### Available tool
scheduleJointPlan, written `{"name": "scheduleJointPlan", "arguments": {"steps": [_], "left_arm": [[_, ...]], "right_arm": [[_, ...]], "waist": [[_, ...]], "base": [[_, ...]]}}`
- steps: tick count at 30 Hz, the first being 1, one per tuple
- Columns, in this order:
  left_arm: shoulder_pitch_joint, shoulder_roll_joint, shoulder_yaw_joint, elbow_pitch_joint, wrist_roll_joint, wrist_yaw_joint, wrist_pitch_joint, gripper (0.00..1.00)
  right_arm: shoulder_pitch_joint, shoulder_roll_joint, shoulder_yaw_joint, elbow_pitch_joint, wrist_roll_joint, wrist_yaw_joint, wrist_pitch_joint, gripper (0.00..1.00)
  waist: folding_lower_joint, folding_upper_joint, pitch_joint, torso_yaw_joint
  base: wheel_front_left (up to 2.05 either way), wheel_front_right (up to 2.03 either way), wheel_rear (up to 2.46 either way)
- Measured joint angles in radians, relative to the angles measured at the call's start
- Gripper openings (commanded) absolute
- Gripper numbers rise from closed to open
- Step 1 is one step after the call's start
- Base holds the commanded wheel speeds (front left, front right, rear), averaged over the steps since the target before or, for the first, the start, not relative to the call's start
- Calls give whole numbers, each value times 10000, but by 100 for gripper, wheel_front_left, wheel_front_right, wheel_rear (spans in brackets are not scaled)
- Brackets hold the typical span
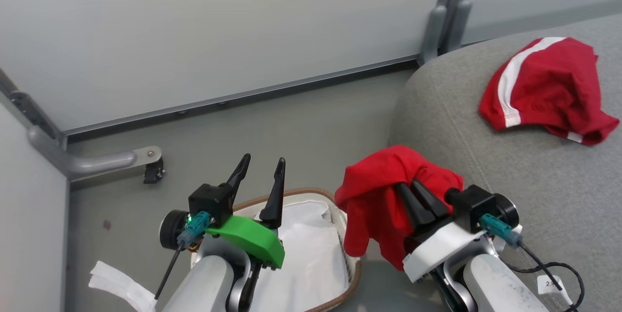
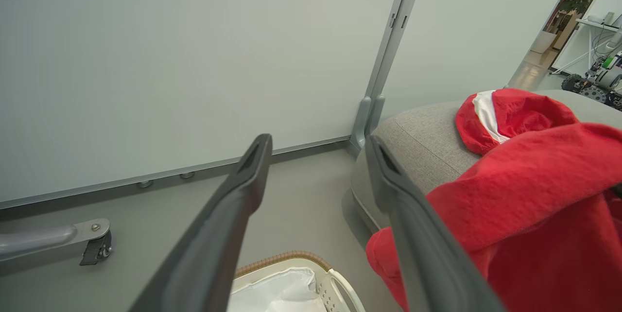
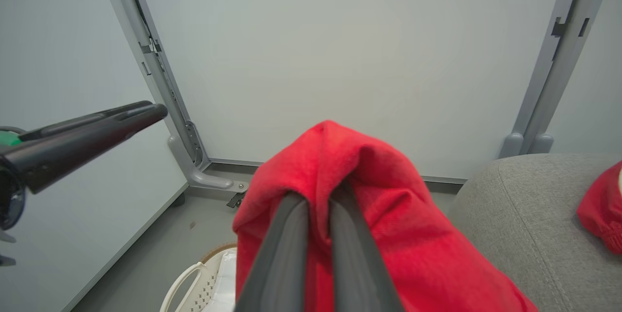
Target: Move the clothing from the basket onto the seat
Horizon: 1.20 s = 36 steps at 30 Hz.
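A plain red garment hangs in the air between basket and seat, draped over my right gripper, which is shut on it; the cloth hides the fingertips. The red garment with a white stripe lies crumpled on the grey seat at the upper right. The cream basket with brown rim sits on the floor below, holding a white liner sheet. My left gripper hovers above the basket, open, nothing between its fingers.
Pale partition panels with grey posts close off the back and left. A grey foot bracket with a caster stands on the floor at left. A white strip of cloth or paper lies at the lower left.
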State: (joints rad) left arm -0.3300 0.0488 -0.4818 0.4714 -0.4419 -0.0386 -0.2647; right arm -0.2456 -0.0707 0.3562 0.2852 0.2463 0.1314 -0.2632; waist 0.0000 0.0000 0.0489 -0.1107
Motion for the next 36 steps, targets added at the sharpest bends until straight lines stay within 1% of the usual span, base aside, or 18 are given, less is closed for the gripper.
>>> {"name": "scheduleJointPlan", "arguments": {"steps": [7,15,17,21,23,27,31,36], "left_arm": [[241,-4,349,4,267,-232,0,100],[231,-8,581,56,662,-364,-2,100],[225,-6,514,67,692,-422,0,100],[69,-17,245,144,734,-550,-2,100],[-69,-17,176,178,755,-583,-2,100],[-166,-15,-6,268,819,-663,-2,100],[-275,12,-13,186,1043,-683,-2,100],[-375,259,-119,-21,1361,-771,-2,100]], "right_arm": [[144,58,-399,-667,-107,0,0,0],[211,71,-706,-1204,-276,0,0,0],[251,50,-867,-1354,-291,0,0,0],[372,-50,-1521,-1887,-449,0,0,0],[382,-134,-1708,-2144,-594,0,0,0],[97,-598,-2096,-2372,-796,0,0,0],[-1144,-1524,-2257,-2316,-1106,0,0,0],[-2891,-2002,-3185,-1935,-1250,0,0,0]], "waist": [[0,0,161,-1254],[0,0,457,-2781],[0,0,532,-3120],[0,0,761,-3677],[0,0,930,-3825],[0,0,1324,-3998],[1,0,1741,-4080],[0,0,2333,-4051]], "base": [[0,0,0],[0,0,0],[0,0,0],[0,0,0],[0,0,0],[0,0,0],[0,0,0],[0,0,0]]}}
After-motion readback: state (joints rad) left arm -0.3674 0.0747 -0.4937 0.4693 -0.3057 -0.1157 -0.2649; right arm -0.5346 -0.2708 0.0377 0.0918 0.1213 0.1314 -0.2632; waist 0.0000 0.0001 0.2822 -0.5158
